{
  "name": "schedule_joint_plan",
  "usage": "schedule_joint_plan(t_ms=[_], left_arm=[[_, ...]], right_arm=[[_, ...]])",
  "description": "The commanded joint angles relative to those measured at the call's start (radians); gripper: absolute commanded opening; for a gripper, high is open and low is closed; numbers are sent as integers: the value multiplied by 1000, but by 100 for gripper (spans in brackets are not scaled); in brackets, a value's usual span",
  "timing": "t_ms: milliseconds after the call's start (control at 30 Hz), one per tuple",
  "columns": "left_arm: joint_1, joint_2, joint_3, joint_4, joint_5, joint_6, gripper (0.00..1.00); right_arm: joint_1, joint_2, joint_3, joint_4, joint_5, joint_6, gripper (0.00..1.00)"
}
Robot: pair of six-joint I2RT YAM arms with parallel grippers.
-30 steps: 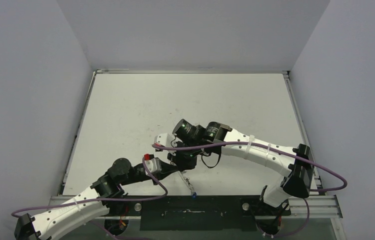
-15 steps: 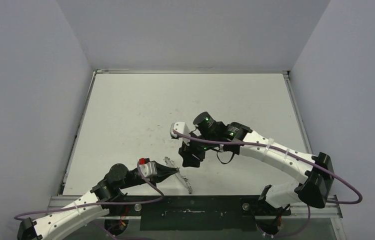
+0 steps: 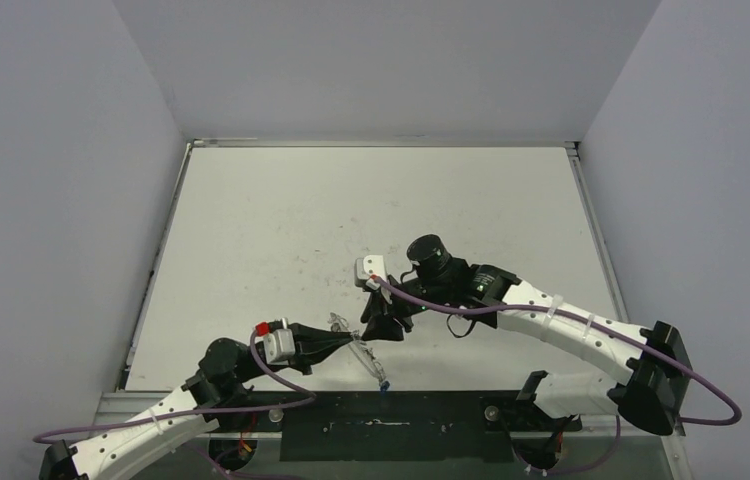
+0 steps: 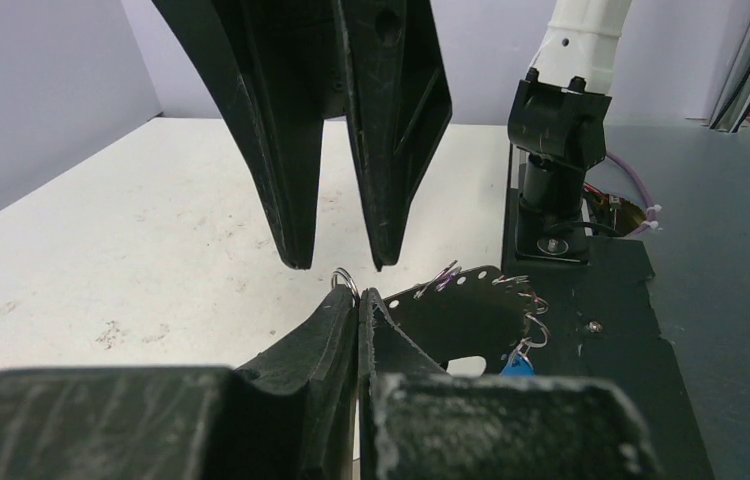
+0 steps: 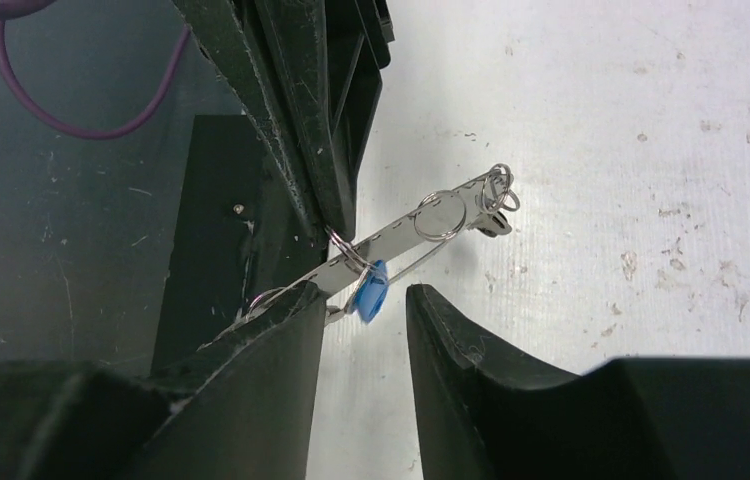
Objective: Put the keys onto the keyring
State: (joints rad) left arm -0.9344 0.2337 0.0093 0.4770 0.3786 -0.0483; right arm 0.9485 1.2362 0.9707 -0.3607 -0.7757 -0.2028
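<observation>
Black fingers of the left gripper [image 4: 358, 298] are pinched together on a small loop at the edge of the keyring [image 4: 461, 310]. That arm is held well above the table [image 3: 251, 230] and points right. The right gripper [image 4: 339, 264] angles down from the opposite side, its fingers moderately parted with nothing between them, just above the left fingertips. A blue key [image 5: 369, 290] hangs from the keyring beside the right fingers; its blade is too small to make out.
</observation>
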Motion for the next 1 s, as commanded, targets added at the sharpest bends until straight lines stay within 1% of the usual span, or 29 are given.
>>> schedule_joint_plan(t_ms=[0, 267, 500, 700, 733, 800, 867, 933, 967], left_arm=[[-3, -7, 4, 121, 16, -21, 0], [-4, -1, 7, 132, 16, -19, 0], [-3, -2, 8, 132, 13, -19, 0], [-2, -5, 6, 132, 13, -19, 0], [-3, -6, 6, 131, 13, -19, 0], [-3, -7, 7, 130, 13, -21, 0], [-4, -8, 8, 130, 14, -22, 0], [-3, -7, 8, 129, 15, -23, 0], [-3, -7, 8, 129, 16, -24, 0]], right_arm=[[-5, 28, -1, 112, -63, -15, 34], [-4, 55, -45, 188, -87, 14, 18], [-5, 72, -74, 211, -100, 16, 12], [-5, 61, -76, 217, -79, 20, 11], [-4, 53, -76, 217, -71, 19, 11], [-6, 36, -80, 218, -47, 17, 16], [-8, 17, -88, 222, -23, 11, 25], [-9, 1, -97, 231, -9, 5, 40], [-8, -5, -101, 236, -8, 3, 44]])
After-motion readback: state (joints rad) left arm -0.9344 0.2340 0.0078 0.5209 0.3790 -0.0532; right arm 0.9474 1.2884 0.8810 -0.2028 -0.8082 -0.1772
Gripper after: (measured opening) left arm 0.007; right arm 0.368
